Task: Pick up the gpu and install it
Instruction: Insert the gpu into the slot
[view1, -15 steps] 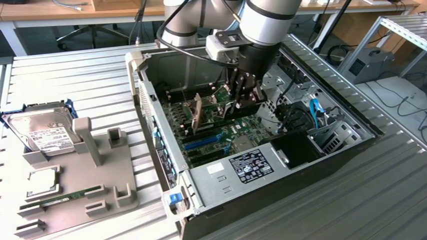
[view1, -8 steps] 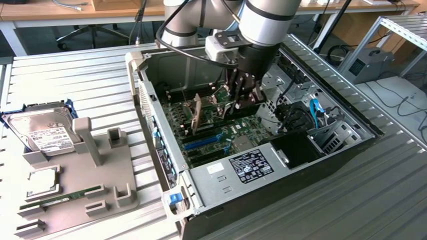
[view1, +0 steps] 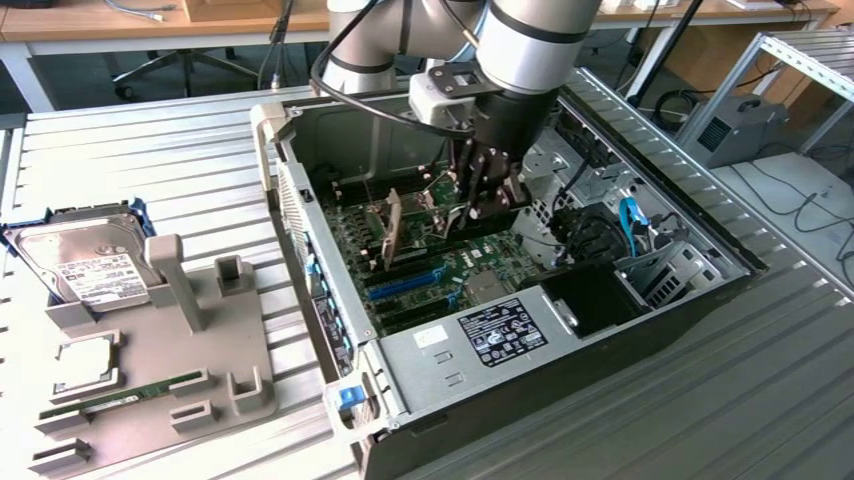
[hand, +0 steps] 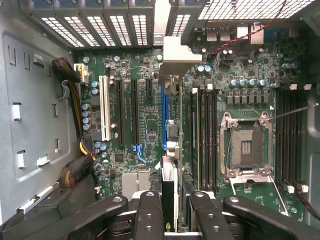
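Note:
The gpu (hand: 169, 172) stands on edge between my fingers (hand: 150, 215), over the motherboard (hand: 145, 125) inside the open computer case (view1: 534, 340). Its silver end bracket (hand: 175, 55) points at the slotted rear wall. The card runs along a blue slot (hand: 163, 120); I cannot tell whether it is seated in it. My gripper (hand: 174, 215) is shut on the gpu. In the exterior view the gripper (view1: 474, 215) reaches down into the middle of the case, and the gpu (view1: 395, 235) stands upright towards the rear wall.
A grey fixture (view1: 147, 380) at the exterior view's left carries a hard drive (view1: 87, 265), a processor chip (view1: 83, 365) and a RAM stick (view1: 127, 395). Inside the case lie an open processor socket (hand: 245, 145), a white slot (hand: 105, 107) and cable bundles (hand: 75, 170).

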